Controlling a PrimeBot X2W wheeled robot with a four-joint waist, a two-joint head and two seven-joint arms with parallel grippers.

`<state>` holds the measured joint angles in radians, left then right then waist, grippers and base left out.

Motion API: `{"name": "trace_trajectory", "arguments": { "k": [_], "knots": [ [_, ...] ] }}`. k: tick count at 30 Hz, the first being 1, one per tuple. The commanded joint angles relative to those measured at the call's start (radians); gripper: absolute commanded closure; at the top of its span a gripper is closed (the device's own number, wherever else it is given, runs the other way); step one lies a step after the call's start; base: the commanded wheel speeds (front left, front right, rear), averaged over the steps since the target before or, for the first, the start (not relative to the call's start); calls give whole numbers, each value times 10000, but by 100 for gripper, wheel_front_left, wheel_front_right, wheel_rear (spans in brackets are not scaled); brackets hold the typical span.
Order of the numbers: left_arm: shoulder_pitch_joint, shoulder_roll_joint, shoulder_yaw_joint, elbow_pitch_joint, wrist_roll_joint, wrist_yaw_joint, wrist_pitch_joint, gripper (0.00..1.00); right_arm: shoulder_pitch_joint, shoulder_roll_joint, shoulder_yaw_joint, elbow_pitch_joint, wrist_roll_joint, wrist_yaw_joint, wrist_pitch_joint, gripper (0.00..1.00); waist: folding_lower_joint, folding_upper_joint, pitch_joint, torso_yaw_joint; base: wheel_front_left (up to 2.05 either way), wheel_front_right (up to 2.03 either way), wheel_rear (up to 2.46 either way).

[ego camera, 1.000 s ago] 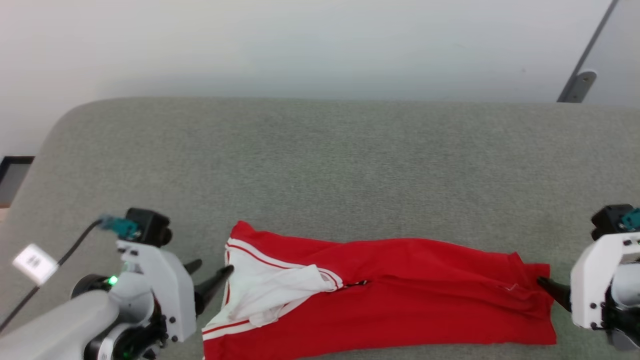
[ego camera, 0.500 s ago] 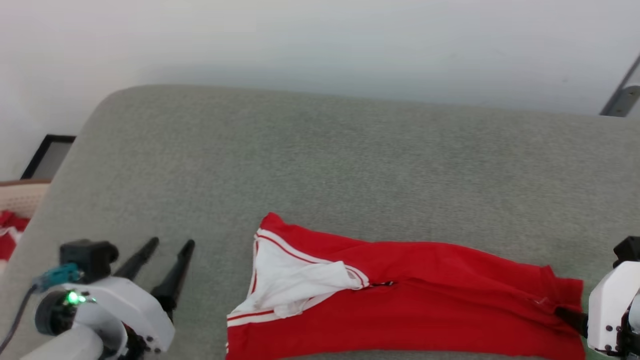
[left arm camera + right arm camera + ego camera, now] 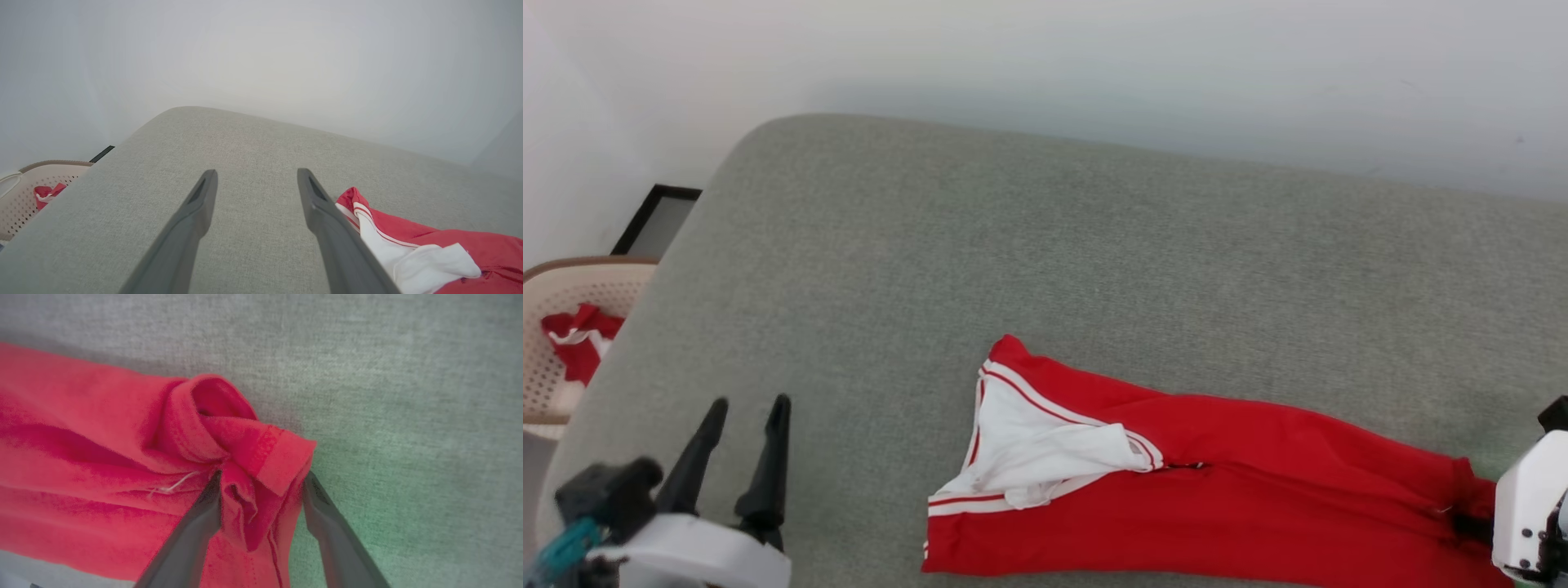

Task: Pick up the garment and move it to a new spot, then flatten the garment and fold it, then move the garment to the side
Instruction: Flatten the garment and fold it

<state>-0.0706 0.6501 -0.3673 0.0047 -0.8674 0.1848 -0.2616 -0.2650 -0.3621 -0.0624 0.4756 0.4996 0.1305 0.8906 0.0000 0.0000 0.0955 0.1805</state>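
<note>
The garment (image 3: 1217, 490) lies folded into a long red strip across the grey cushioned surface (image 3: 1094, 245), with a white sleeve and striped trim at its left end. My left gripper (image 3: 751, 404) stands open well left of that end, over bare fabric, with nothing between its fingers (image 3: 257, 173); the sleeve end (image 3: 408, 253) lies well to the right of its right finger. My right gripper (image 3: 1470, 524) is at the garment's right end. In the right wrist view its jaws (image 3: 262, 477) stand wide, astride a bunched fold of the red hem (image 3: 261, 457).
A beige perforated basket (image 3: 556, 286) stands off the surface's left edge with red and white cloth (image 3: 576, 343) in it. A dark flat frame (image 3: 658, 216) lies by the wall. The far half of the grey surface is bare up to the white wall.
The head camera has swung left, bringing the basket into view. My left gripper has drawn away from the sleeve end to the left. My right gripper has stayed at the hem end.
</note>
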Motion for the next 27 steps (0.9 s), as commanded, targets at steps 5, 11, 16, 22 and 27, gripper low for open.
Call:
{"name": "trace_trajectory", "arguments": {
  "k": [5,11,16,22,27],
  "knots": [
    [766,-912,1307,136,889,-840,-37,0,-37,222,541,670,426,-6,-116,100,0,0,44,155,0,0,0],
    [1011,-1479,2117,268,1446,-1351,-38,0,-446,-291,474,699,691,-15,-395,100,0,0,70,121,0,0,0],
    [1094,-1816,2522,378,1849,-1708,-38,0,-564,-836,64,962,621,-35,-545,100,0,0,70,12,0,0,0],
    [1164,-2194,2883,519,2173,-2054,-39,0,-703,-1426,-423,1425,283,-18,-894,100,0,0,-31,-189,0,0,0],
    [1220,-2357,3048,627,2363,-2256,-39,0,-909,-1822,-781,1895,-59,-11,-1170,100,0,0,-131,-420,0,0,0]
  ]
}}
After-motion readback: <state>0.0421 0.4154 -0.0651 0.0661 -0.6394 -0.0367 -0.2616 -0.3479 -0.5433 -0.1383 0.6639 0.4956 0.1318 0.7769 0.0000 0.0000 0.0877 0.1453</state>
